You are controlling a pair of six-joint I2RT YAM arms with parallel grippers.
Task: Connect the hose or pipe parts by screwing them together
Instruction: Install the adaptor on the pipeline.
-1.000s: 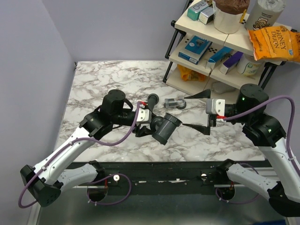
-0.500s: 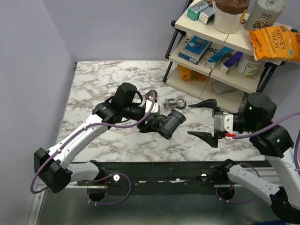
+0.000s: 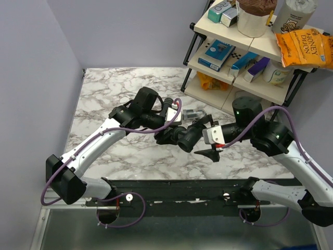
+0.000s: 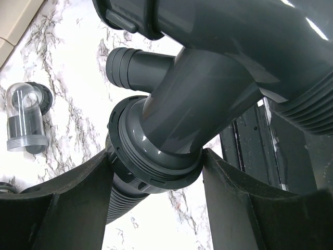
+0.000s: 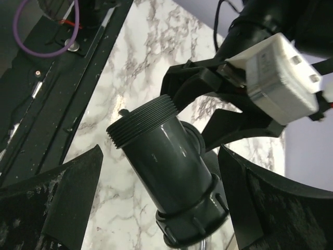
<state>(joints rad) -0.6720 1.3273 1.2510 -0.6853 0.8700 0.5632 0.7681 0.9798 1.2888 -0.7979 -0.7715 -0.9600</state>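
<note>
the left gripper (image 3: 171, 136) is clamping the black y-shaped fitting (image 3: 185, 137) by its collar nut (image 4: 151, 161), both fingers pressing on the nut's rim, and is holding it above the marble table (image 3: 114, 88). the right gripper (image 3: 199, 138) is standing fully spread and gripping nothing, with the fitting's threaded mouth (image 5: 140, 122) sitting in the gap between its two fingers and touching neither.

seen from the left wrist, a stretch of ribbed hose (image 4: 122, 202) is running out from under the collar nut, just below the left jaws. that joint is looking already made, though how tight it is cannot be told. the fitting's barbed side branch (image 4: 132, 65) is pointing away beyond the left jaws with nothing on it. the clear end piece (image 3: 192, 114) is lying on the table, beyond both pairs of jaws and apart from the fitting, with neither arm gripping it.

judging from this, the work is sitting somewhere around its middle. the fitting is in hand and is sitting side-on to the open right jaws, its mouth pointing toward the table's front edge, while the clear end piece is waiting to be picked up and screwed on. which opening it is meant for is not showing plainly; the threaded mouth is looking the likely one. the hose's far end is hiding behind the arms in the overhead view, so whether anything is left to do there cannot be told.
</note>
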